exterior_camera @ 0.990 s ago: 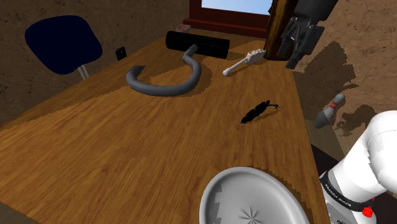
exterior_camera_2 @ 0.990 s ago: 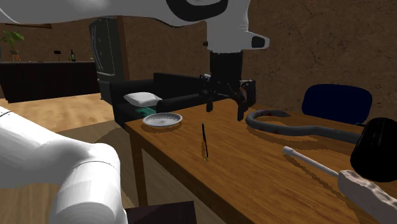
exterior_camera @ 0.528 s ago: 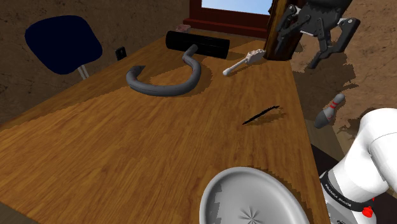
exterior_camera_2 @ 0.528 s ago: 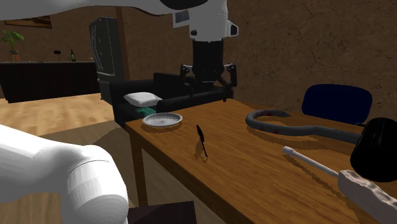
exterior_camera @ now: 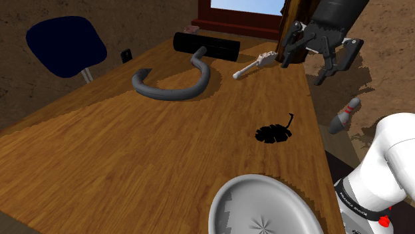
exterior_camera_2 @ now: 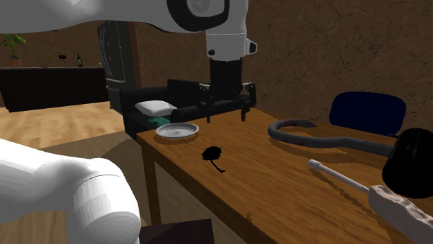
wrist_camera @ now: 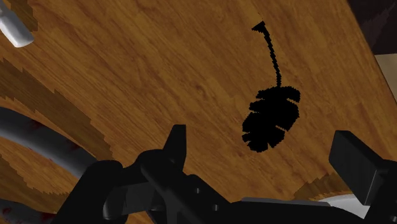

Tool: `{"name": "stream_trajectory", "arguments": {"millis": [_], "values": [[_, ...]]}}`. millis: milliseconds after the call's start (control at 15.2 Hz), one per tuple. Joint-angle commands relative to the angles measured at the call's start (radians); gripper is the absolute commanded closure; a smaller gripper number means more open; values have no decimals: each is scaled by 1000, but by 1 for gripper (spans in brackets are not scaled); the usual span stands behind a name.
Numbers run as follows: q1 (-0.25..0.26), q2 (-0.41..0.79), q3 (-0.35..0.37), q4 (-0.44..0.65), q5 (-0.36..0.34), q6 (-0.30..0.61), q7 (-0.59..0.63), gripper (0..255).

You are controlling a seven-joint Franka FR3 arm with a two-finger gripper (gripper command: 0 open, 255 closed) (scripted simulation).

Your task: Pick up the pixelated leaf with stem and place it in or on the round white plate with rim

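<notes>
Gripper (exterior_camera: 307,61) released, jaws wide, hanging over wooden table (exterior_camera: 133,153). Black leaf (exterior_camera: 273,134) lies flat; rimmed plate (exterior_camera: 226,198) at its six o'clock, shoulder view.

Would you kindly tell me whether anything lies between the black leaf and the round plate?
Nothing visible does: only bare wooden tabletop lies between the flat black leaf with stem and the round grey rimmed plate.

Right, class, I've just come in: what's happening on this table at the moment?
A white robot arm hovers its black gripper above the wooden table, open and holding nothing. The black leaf lies flat on the table, not yet picked up. The plate sits nearer the stand with nothing on it.
</notes>
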State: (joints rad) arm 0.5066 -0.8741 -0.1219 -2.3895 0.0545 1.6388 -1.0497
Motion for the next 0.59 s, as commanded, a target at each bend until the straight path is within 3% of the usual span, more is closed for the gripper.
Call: {"name": "stream_trajectory", "arguments": {"millis": [0, 264, 330, 528], "values": [[0, 0, 0, -3, 0, 3, 0, 0], [0, 0, 0, -3, 0, 3, 0, 0], [0, 0, 0, -3, 0, 3, 0, 255], [0, 0, 0, -3, 0, 3, 0, 255]]}}
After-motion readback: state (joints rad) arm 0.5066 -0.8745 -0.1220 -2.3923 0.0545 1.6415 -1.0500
